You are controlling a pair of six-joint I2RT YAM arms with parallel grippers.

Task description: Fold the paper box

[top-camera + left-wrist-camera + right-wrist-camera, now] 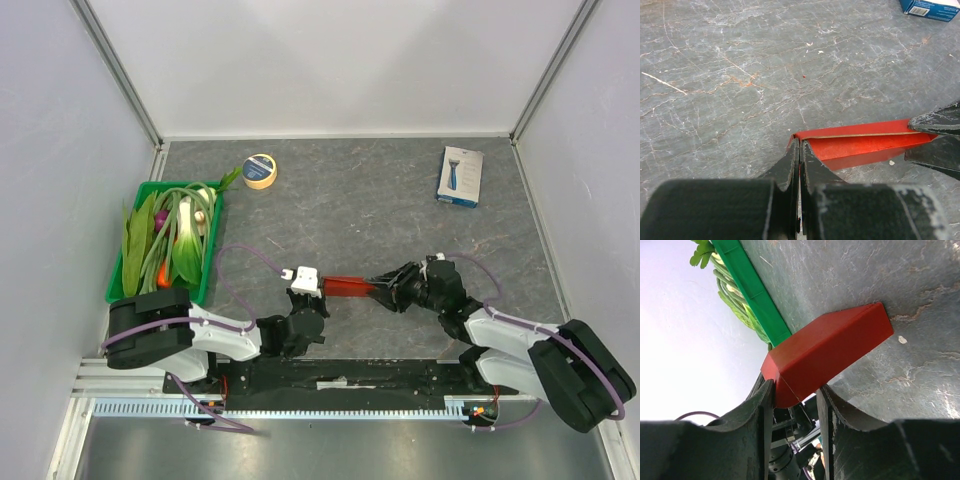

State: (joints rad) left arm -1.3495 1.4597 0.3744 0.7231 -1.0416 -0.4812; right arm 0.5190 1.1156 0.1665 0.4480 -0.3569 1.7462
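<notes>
The paper box is a long, hollow red cardboard shape held just above the table between my two arms. My left gripper is shut on its left end; in the left wrist view the closed tips pinch the corner of the paper box. My right gripper holds the other end. In the right wrist view its fingertips straddle the end of the paper box, and both pads press against the red card. The black right fingers also show in the left wrist view.
A green bin of leafy vegetables stands at the left, and its wall shows in the right wrist view. A roll of tape lies at the back. A white-and-blue retail box lies at the back right.
</notes>
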